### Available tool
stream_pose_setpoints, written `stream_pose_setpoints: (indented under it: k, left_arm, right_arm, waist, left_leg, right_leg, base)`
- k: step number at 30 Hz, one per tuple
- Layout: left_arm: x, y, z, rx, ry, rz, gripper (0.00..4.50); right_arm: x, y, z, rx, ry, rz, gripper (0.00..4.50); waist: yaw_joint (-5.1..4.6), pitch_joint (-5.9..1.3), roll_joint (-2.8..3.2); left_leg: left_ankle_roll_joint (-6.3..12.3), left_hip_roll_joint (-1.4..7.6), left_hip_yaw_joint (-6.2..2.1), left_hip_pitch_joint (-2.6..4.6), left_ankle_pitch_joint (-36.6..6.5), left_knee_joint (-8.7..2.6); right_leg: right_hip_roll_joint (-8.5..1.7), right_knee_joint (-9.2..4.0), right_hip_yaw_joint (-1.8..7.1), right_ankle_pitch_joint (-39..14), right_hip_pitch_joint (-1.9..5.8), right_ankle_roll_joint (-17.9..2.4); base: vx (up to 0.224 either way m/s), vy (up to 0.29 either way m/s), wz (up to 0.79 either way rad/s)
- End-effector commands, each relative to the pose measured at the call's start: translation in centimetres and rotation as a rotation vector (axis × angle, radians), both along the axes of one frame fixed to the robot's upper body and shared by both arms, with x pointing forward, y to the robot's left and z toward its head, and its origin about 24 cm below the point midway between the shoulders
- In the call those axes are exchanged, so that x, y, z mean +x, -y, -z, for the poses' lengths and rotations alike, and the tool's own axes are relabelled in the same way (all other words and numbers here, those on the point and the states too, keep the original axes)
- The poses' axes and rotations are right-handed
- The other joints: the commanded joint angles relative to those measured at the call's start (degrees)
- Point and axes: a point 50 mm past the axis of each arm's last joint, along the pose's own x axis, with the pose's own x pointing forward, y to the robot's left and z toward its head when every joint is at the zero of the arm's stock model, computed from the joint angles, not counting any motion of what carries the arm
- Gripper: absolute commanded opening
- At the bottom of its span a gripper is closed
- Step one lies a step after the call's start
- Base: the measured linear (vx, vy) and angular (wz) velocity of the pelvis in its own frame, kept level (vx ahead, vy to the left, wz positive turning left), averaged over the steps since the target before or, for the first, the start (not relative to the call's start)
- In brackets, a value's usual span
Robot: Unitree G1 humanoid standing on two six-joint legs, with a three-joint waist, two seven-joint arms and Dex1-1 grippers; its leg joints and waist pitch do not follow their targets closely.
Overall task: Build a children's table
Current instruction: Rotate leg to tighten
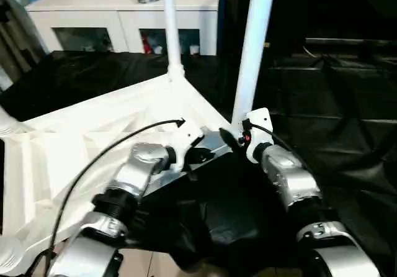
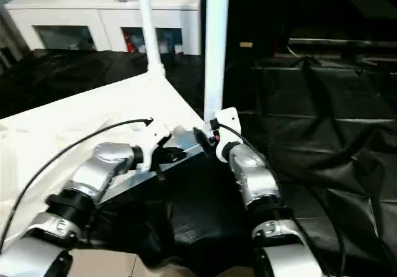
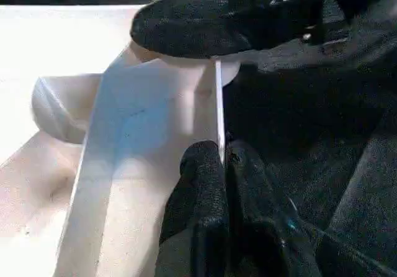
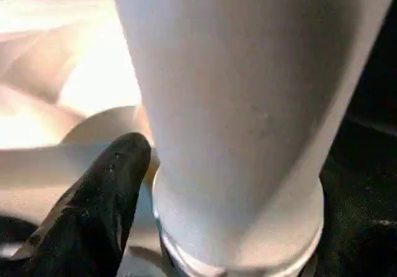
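the white tabletop [image 1: 93, 140] lies upside down with its ribbed underside up, resting on black sheeting [image 1: 335, 103] that covers the surface around it. two white legs stand upright from its sockets: a far leg [image 1: 170, 28] at the back corner and a near leg [image 1: 254, 47] at the corner closest to both arms. a further rounded socket [image 1: 9, 125] shows at the tabletop's left edge.

the left gripper [image 3: 220, 165] sits at the near edge of the tabletop, its jaws pressed together on the thin upright rim of the side wall, one black finger on each face of it, just short of the corner socket. a black cable [image 1: 93, 159] arcs over the silver left forearm.

the right gripper [image 1: 239, 137] is at the foot of the near leg, right where the tube enters its socket collar. in the right wrist view one black finger [image 4: 99, 208] lies beside the leg's base, touching or nearly touching the collar; the other finger is hidden, so i cannot tell whether these jaws clamp the leg or stand loose about it.

behind the tabletop stands a white cabinet [image 1: 124, 16] with glass doors.
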Motion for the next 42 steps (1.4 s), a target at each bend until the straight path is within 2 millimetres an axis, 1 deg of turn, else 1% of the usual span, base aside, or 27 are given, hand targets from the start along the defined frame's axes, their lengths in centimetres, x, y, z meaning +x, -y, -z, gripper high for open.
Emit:
stream_pose_setpoints:
  k: [1, 2, 3, 6, 8, 10, 11, 14, 16, 17, 18, 19, 22, 23, 24, 25, 28, 31, 33, 35, 36, 37, 38, 39, 40, 41, 42]
  left_arm:
    - [-0.8, 1.9, -1.3, -0.046, 0.038, 0.181, 0.0]
    - [-0.9, 1.7, -1.2, -0.047, 0.034, 0.191, 0.0]
    - [-1.1, 1.6, -1.2, -0.048, 0.03, 0.208, 0.0]
    - [-1.8, 0.6, -1.1, -0.046, 0.006, 0.281, 0.0]
    - [-2.1, 0.1, -1.0, -0.041, -0.005, 0.317, 0.0]
    - [-2.3, -0.1, -1.0, -0.036, -0.012, 0.331, 0.0]
    - [-2.7, -0.8, -0.8, -0.019, -0.036, 0.368, 0.0]
    - [-3.1, -1.6, -0.8, -0.009, -0.075, 0.411, 0.0]
    - [-3.4, -2.0, -0.8, -0.001, -0.086, 0.435, 0.0]
    - [-3.5, -2.2, -0.9, -0.005, -0.095, 0.443, 0.0]
    - [-3.5, -2.3, -0.9, -0.007, -0.1, 0.449, 0.0]
    - [-3.6, -2.3, -0.9, -0.008, -0.101, 0.456, 0.0]
    - [-3.6, -2.3, -1.0, -0.009, -0.098, 0.456, 0.0]
    - [-3.6, -2.3, -1.0, -0.011, -0.095, 0.454, 0.0]
    - [-3.5, -2.3, -1.0, -0.011, -0.094, 0.454, 0.0]
    - [-3.5, -2.2, -1.0, -0.014, -0.086, 0.448, 0.0]
    - [-3.1, -1.7, -1.2, -0.044, -0.065, 0.408, 0.0]
    - [-2.2, -0.9, -1.2, -0.058, -0.03, 0.306, 0.0]
    - [-1.4, -0.4, -1.2, -0.063, -0.008, 0.232, 0.0]
    - [-0.7, 0.3, -1.4, -0.062, 0.013, 0.155, 0.0]
    - [-0.4, 0.5, -1.4, -0.062, 0.019, 0.133, 0.0]
    - [-0.1, 0.9, -1.4, -0.051, 0.023, 0.094, 0.0]
    - [0.2, 1.3, -1.5, -0.046, 0.031, 0.058, 0.0]
    - [0.5, 1.8, -1.5, -0.045, 0.036, 0.024, 0.0]
    - [0.6, 1.9, -1.6, -0.046, 0.037, 0.012, 0.0]
    - [1.0, 2.7, -1.7, -0.052, 0.049, -0.041, 0.0]
    - [1.1, 3.0, -1.7, -0.054, 0.052, -0.055, 0.0]
  right_arm:
    - [-1.7, -3.4, 0.3, 0.032, -0.033, -0.31, 3.72]
    - [-1.8, -3.3, 0.3, 0.031, -0.029, -0.33, 3.72]
    - [-1.9, -3.0, 0.1, 0.028, -0.026, -0.358, 3.72]
    - [-2.6, -1.9, -0.5, 0.022, -0.014, -0.485, 3.72]
    - [-3.0, -1.3, -0.7, 0.02, -0.018, -0.544, 3.72]
    - [-3.2, -1.1, -0.8, 0.02, -0.023, -0.572, 3.72]
    - [-3.9, -0.5, -0.9, 0.006, -0.042, -0.65, 3.72]
    - [-4.7, 0.1, -1.0, -0.014, -0.068, -0.731, 3.72]
    - [-4.8, 0.2, -1.0, -0.023, -0.067, -0.745, 3.72]
    - [-5.0, 0.2, -1.1, -0.014, -0.071, -0.756, 3.72]
    - [-5.1, 0.1, -1.1, -0.01, -0.074, -0.766, 3.72]
    - [-5.3, 0.1, -1.1, -0.007, -0.08, -0.781, 3.5]
    - [-5.5, 0.1, -1.0, -0.01, -0.088, -0.794, 3.37]
    - [-5.7, 0.0, -0.9, -0.009, -0.097, -0.802, 3.29]
    - [-5.8, -0.1, -0.8, -0.008, -0.1, -0.804, 3.02]
    - [-5.8, -0.1, -0.7, -0.006, -0.102, -0.802, 3.02]
    - [-5.7, -0.4, -0.4, 0.029, -0.107, -0.752, 2.86]
    - [-5.2, -1.0, 0.1, 0.062, -0.108, -0.645, 2.77]
    - [-4.5, -1.4, 0.6, 0.053, -0.101, -0.539, 2.75]
    - [-3.7, -1.8, 1.2, 0.041, -0.103, -0.408, 2.75]
    - [-3.5, -2.0, 1.3, 0.036, -0.102, -0.374, 2.75]
    - [-3.1, -2.2, 1.6, 0.035, -0.105, -0.311, 2.74]
    - [-2.7, -2.5, 1.7, 0.039, -0.105, -0.24, 2.74]
    - [-2.4, -2.8, 1.9, 0.049, -0.109, -0.169, 2.74]
    - [-2.3, -3.0, 1.9, 0.052, -0.11, -0.148, 2.74]
    - [-1.9, -3.5, 2.2, 0.051, -0.115, -0.053, 2.74]
    - [-1.8, -3.9, 2.3, 0.042, -0.113, -0.019, 2.74]
  waist:
    - [0.1, -3.33, -0.27]
    - [0.24, -3.41, -0.44]
    - [0.32, -3.45, -0.37]
    - [0.7, -3.49, -0.3]
    - [0.84, -3.45, -0.22]
    - [0.82, -3.3, -0.26]
    - [0.96, -3.27, -0.38]
    - [1.19, -3.14, -0.41]
    - [1.26, -3.15, -0.35]
    - [1.22, -3.05, -0.14]
    - [1.21, -3.04, -0.29]
    - [1.24, -3.04, -0.26]
    - [1.34, -3.18, -0.28]
    - [1.39, -3.21, -0.35]
    - [1.42, -3.24, -0.32]
    - [1.52, -3.26, -0.42]
    - [1.64, -3.17, -0.45]
    - [1.55, -2.94, -0.59]
    - [1.22, -2.76, -0.65]
    - [0.93, -2.7, -0.81]
    - [0.69, -2.7, -0.84]
    - [0.62, -2.65, -0.86]
    - [0.43, -2.69, -0.61]
    - [0.27, -2.77, -0.69]
    - [0.16, -2.81, -0.74]
    - [0.19, -2.86, -0.61]
    - [0.12, -2.9, -0.56]
  left_leg:
    - [3.45, 0.4, 0.1, -0.4, -15.4, -3.91]
    - [4.18, 0.53, 0.22, -0.39, -14.0, -3.79]
    - [4.74, 0.58, 0.36, -0.37, -12.3, -3.69]
    - [5.58, 0.79, 0.4, -0.45, -10.8, -3.59]
    - [5.85, 0.9, 0.47, -0.34, -11.0, -3.58]
    - [5.46, 0.87, 0.49, -0.39, -12.0, -3.71]
    - [5.06, 0.89, 0.47, -0.21, -12.7, -3.78]
    - [4.82, 1.01, 0.39, -0.24, -13.8, -3.95]
    - [4.55, 1.0, 0.4, -0.25, -13.8, -3.93]
    - [4.21, 0.98, 0.37, -0.19, -14.3, -4.06]
    - [3.88, 0.96, 0.38, -0.1, -14.7, -4.05]
    - [3.8, 0.97, 0.36, -0.07, -14.6, -4.09]
    - [3.68, 0.97, 0.36, -0.13, -13.5, -4.01]
    - [3.77, 0.94, 0.38, -0.17, -13.0, -3.96]
    - [3.81, 0.92, 0.37, -0.17, -12.8, -3.94]
    - [3.98, 0.87, 0.44, -0.16, -12.4, -3.84]
    - [3.91, 0.89, 0.41, -0.17, -12.5, -3.91]
    - [3.18, 0.79, 0.44, -0.04, -14.0, -4.0]
    - [1.97, 0.6, 0.26, 0.03, -15.6, -4.15]
    - [1.38, 0.43, 0.1, 0.04, -16.3, -4.3]
    - [1.19, 0.34, 0.14, 0.2, -16.6, -4.22]
    - [1.14, 0.31, 0.09, 0.15, -16.6, -4.25]
    - [1.16, 0.31, 0.05, 0.22, -16.5, -4.24]
    - [1.24, 0.25, 0.1, 0.26, -16.5, -4.18]
    - [1.21, 0.22, 0.13, 0.19, -16.0, -4.16]
    - [1.28, 0.27, 0.14, 0.14, -15.5, -4.15]
    - [1.27, 0.24, 0.1, 0.05, -15.1, -4.18]
  right_leg:
    - [-2.27, -4.5, 1.77, -16.4, 3.11, -11.6]
    - [-2.3, -4.4, 1.76, -14.1, 3.18, -12.5]
    - [-2.18, -4.13, 1.75, -11.5, 3.11, -13.5]
    - [-2.06, -3.65, 1.61, -8.5, 3.36, -14.9]
    - [-2.07, -3.64, 1.63, -8.5, 3.26, -15.3]
    - [-2.12, -3.73, 1.64, -10.3, 3.21, -15.2]
    - [-2.15, -3.91, 1.67, -12.0, 3.2, -14.7]
    - [-2.19, -4.05, 1.78, -14.5, 3.19, -13.8]
    - [-2.27, -4.1, 1.83, -15.3, 3.08, -13.5]
    - [-2.23, -4.19, 1.8, -16.2, 2.92, -13.3]
    - [-2.19, -4.26, 1.83, -16.8, 2.91, -13.1]
    - [-2.19, -4.25, 1.85, -16.7, 2.92, -13.2]
    - [-2.16, -4.03, 1.9, -14.6, 2.96, -13.6]
    - [-2.15, -3.98, 1.89, -13.9, 3.02, -13.7]
    - [-2.12, -3.91, 1.88, -13.6, 3.04, -13.8]
    - [-2.14, -3.92, 1.91, -13.2, 3.05, -13.7]
    - [-2.2, -4.01, 1.87, -14.4, 2.99, -13.6]
    - [-2.25, -4.43, 1.92, -18.0, 2.71, -12.5]
    - [-2.35, -4.86, 1.86, -22.6, 2.66, -10.9]
    - [-2.32, -5.12, 1.76, -25.0, 2.7, -9.6]
    - [-2.3, -5.25, 1.79, -25.8, 2.46, -9.2]
    - [-2.33, -5.32, 1.77, -26.2, 2.55, -9.0]
    - [-2.37, -5.39, 1.79, -26.5, 2.47, -8.8]
    - [-2.32, -5.51, 1.78, -26.4, 2.4, -8.7]
    - [-2.27, -5.42, 1.82, -25.7, 2.42, -8.8]
    - [-2.26, -5.36, 1.83, -24.4, 2.46, -9.0]
    - [-2.22, -5.24, 1.74, -23.4, 2.53, -9.4]
  base:
    - [0.0, 0.0, 0.0]
    - [0.0, 0.0, 0.0]
    - [0.0, 0.0, 0.0]
    - [0.0, 0.0, 0.0]
    - [0.0, 0.0, 0.0]
    - [0.0, 0.0, 0.0]
    - [0.0, 0.0, 0.0]
    - [0.0, 0.0, 0.0]
    - [0.0, 0.0, 0.0]
    - [0.0, 0.0, 0.0]
    - [0.0, 0.0, 0.0]
    - [0.0, 0.0, 0.0]
    - [0.0, 0.0, 0.0]
    - [0.0, 0.0, 0.0]
    - [0.0, 0.0, 0.0]
    - [0.0, 0.0, 0.0]
    - [0.0, 0.0, 0.0]
    - [0.0, 0.0, 0.0]
    - [0.0, 0.0, 0.0]
    - [0.0, 0.0, 0.0]
    - [0.0, 0.0, 0.0]
    - [0.0, 0.0, 0.0]
    - [0.0, 0.0, 0.0]
    - [0.0, 0.0, 0.0]
    - [0.0, 0.0, 0.0]
    - [0.0, 0.0, 0.0]
    - [0.0, 0.0, 0.0]
